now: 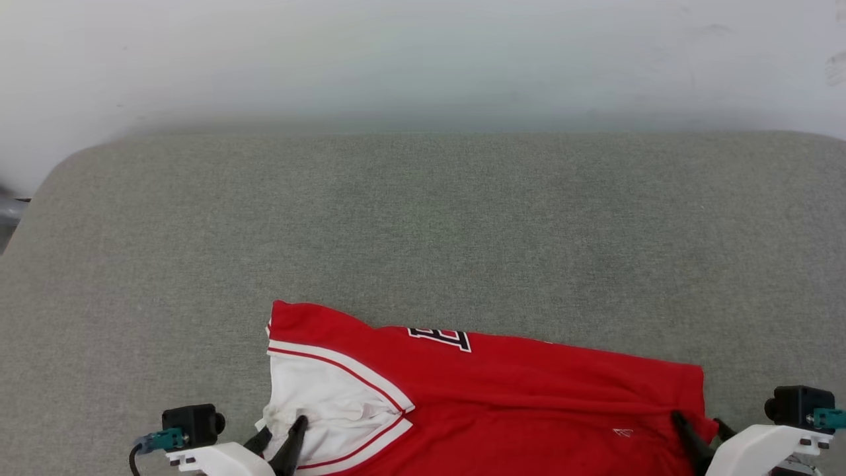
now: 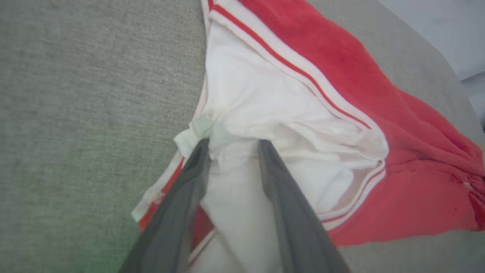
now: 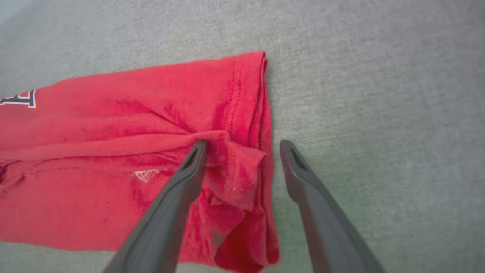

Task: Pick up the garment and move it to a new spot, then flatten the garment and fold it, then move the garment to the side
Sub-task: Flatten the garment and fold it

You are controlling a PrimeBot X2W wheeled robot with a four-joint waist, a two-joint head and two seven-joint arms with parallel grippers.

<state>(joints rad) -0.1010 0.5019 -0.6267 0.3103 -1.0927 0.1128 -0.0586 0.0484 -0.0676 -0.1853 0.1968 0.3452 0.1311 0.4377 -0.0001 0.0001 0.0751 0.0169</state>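
Left pincer [image 2: 233, 143] parted, astride white sleeve [image 2: 257, 94] of garment [image 1: 529, 390]; right pincer [image 3: 244, 144] wide, straddling red hem corner [image 3: 242, 170]

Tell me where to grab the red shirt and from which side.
Probably at its two ends: the bunched white sleeve for the left pincer and the raised hem fold for the right pincer. Come from the near edge, fingers pointing away. The shirt lies as a flat band across the grey cushion; those ridges stand up enough to pinch.
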